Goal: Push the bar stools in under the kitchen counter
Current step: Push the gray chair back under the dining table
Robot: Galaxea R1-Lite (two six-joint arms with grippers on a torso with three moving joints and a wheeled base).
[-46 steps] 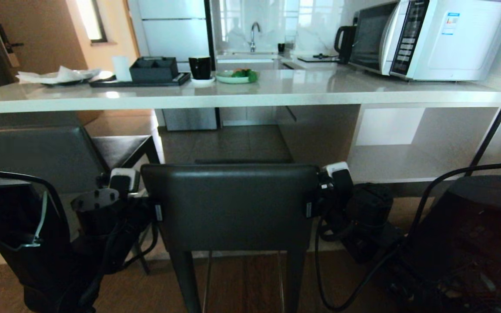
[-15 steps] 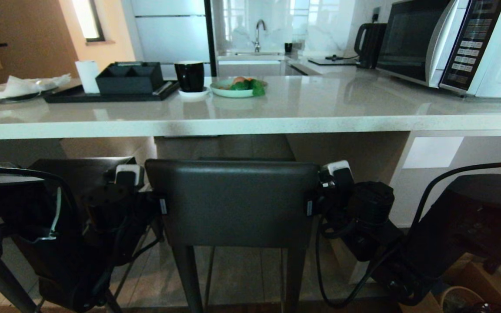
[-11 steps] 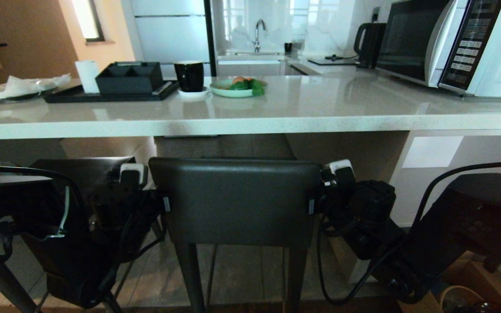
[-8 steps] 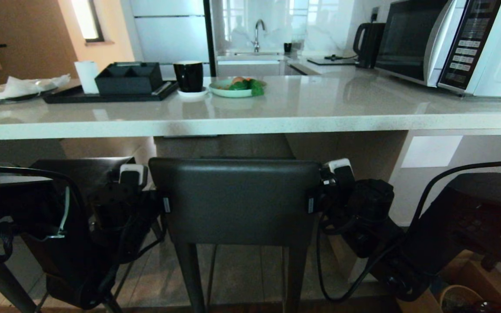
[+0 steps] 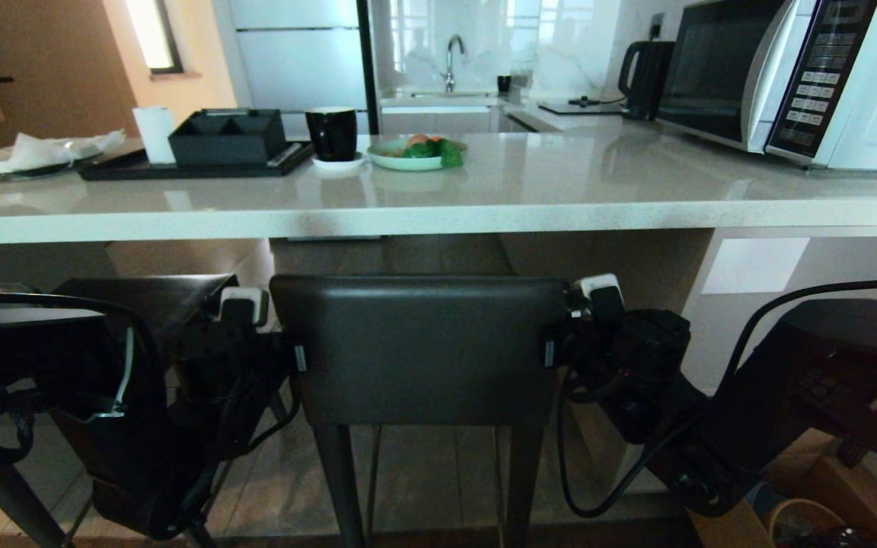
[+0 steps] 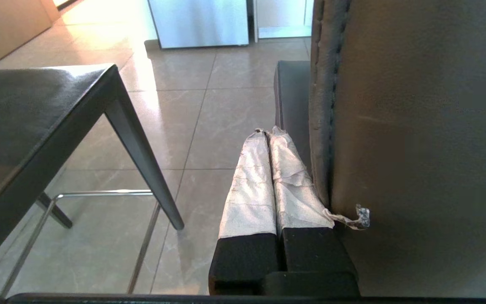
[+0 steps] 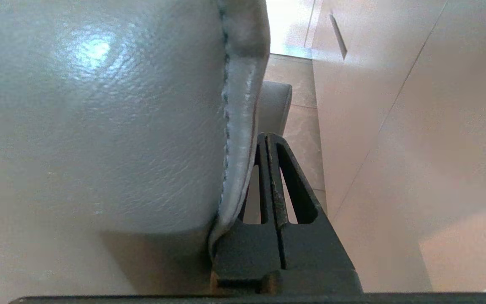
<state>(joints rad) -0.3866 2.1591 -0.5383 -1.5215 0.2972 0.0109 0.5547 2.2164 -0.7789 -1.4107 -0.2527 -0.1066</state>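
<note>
One bar stool stands before me, its dark grey backrest [image 5: 419, 346] just below the kitchen counter's thick pale edge [image 5: 438, 221]. My left gripper [image 5: 298, 358] is shut and empty, its taped fingers [image 6: 268, 133] lying against the backrest's left side edge [image 6: 416, 126]. My right gripper [image 5: 550, 352] is shut and empty too, lying along the backrest's right edge [image 7: 99, 118] with its tips [image 7: 267, 137] toward the seat [image 7: 274, 105]. The second bar stool [image 5: 141, 297] stands to the left, its seat [image 6: 23, 109] under the counter.
The counter carries a microwave [image 5: 789, 76], a kettle [image 5: 640, 68], a black tray with a box [image 5: 202, 148], a black cup [image 5: 332, 133] and a plate of vegetables [image 5: 416, 152]. A pale cabinet panel [image 7: 373, 105] runs close beside my right gripper.
The whole view has closed in on the counter since the oldest frame. Over the last second the stool's backrest and both grippers have shifted slightly right and away from me.
</note>
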